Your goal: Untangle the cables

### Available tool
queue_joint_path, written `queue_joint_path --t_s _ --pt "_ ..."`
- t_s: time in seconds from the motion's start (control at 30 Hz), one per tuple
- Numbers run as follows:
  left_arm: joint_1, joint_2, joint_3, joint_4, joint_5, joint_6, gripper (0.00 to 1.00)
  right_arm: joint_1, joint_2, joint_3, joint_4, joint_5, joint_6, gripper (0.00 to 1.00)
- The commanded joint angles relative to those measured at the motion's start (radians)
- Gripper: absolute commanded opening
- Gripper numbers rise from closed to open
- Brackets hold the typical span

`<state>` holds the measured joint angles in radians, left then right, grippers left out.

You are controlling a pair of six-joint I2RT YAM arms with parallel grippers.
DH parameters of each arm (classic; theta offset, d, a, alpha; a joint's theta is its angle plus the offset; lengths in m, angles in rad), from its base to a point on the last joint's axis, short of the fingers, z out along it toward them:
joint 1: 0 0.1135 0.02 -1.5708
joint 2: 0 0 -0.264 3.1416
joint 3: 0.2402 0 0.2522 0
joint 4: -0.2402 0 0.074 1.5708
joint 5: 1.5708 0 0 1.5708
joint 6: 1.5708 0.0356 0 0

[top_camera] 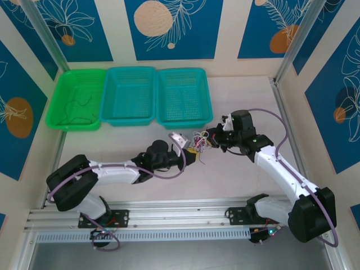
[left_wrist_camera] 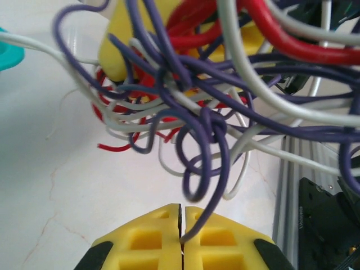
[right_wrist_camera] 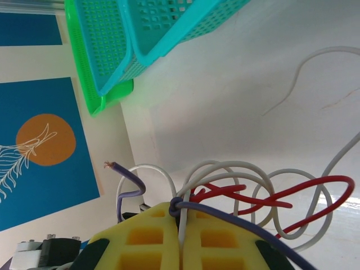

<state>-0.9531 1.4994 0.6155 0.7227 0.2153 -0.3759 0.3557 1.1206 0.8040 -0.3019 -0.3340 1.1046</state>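
Right, left to right. At far left a thin dark wire (top_camera: 76, 108) was seen lying in the green basket (top_camera: 56, 104), with two teal baskets (top_camera: 130, 71) lined up beside it. Mid-table, the left gripper (left_wrist_camera: 181, 209) was found clenched, with a purple strand (left_wrist_camera: 216, 163) pinched in the seam of its yellow jaws. The tangle of cables (top_camera: 198, 140) was held between both grippers over the table (top_camera: 242, 101), near the front of the teal baskets, with purple, white and red loops threaded through one another. On its right side the right gripper (right_wrist_camera: 181, 209) was clamped too. A white strand (right_wrist_camera: 182, 229) was caught in its seam, a purple loop was wrapped across the jaws, and a red strand (right_wrist_camera: 306, 185) was looped just beyond. Risks as judged: if the arms were pulled straight apart, the knot could be cinched tighter rather than freed, since the purple strand was wound through several loops. A thin strand could also be slipped out of the jaws under tension. The purple loop across the right jaws could be snagged on release.
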Motion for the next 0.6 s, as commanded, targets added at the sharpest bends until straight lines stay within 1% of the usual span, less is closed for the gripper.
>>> queue_joint_path --t_s 0.0,0.07,0.1,0.13,0.2,0.23,0.3,0.33,0.37,0.4,0.47,0.53,0.57 --pt "0.008 -0.056 -0.053 0.005 -0.125 -0.048 0.00 -0.022 -0.007 -0.042 -0.029 0.031 -0.002 0.00" --pt "0.021 -0.101 -0.071 -0.096 -0.241 -0.098 0.00 -0.058 -0.008 -0.071 -0.058 0.062 -0.017 0.00" --pt "0.034 -0.120 -0.074 -0.156 -0.279 -0.118 0.00 -0.077 -0.008 -0.088 -0.063 0.075 -0.029 0.01" --pt "0.050 -0.141 -0.084 -0.207 -0.304 -0.139 0.00 -0.100 -0.010 -0.109 -0.071 0.099 -0.042 0.02" --pt "0.085 -0.188 -0.139 -0.208 -0.295 -0.169 0.00 -0.126 -0.008 -0.148 -0.086 0.169 -0.100 0.05" --pt "0.104 -0.222 -0.173 -0.194 -0.287 -0.184 0.00 -0.127 -0.007 -0.160 -0.111 0.247 -0.147 0.06" --pt "0.135 -0.303 -0.216 -0.228 -0.291 -0.207 0.00 -0.126 -0.005 -0.165 -0.201 0.431 -0.202 0.06" --pt "0.148 -0.359 -0.228 -0.275 -0.304 -0.204 0.00 -0.131 -0.010 -0.170 -0.242 0.518 -0.211 0.06" --pt "0.156 -0.415 -0.233 -0.343 -0.328 -0.194 0.00 -0.145 -0.021 -0.179 -0.267 0.571 -0.215 0.06" --pt "0.163 -0.468 -0.235 -0.410 -0.356 -0.183 0.00 -0.161 -0.037 -0.193 -0.273 0.593 -0.219 0.06" --pt "0.180 -0.584 -0.239 -0.558 -0.437 -0.173 0.00 -0.213 -0.090 -0.238 -0.247 0.573 -0.208 0.06" --pt "0.207 -0.690 -0.260 -0.649 -0.493 -0.183 0.00 -0.256 -0.137 -0.275 -0.234 0.566 -0.164 0.06" --pt "0.224 -0.742 -0.276 -0.684 -0.513 -0.196 0.00 -0.267 -0.160 -0.288 -0.244 0.591 -0.128 0.06"
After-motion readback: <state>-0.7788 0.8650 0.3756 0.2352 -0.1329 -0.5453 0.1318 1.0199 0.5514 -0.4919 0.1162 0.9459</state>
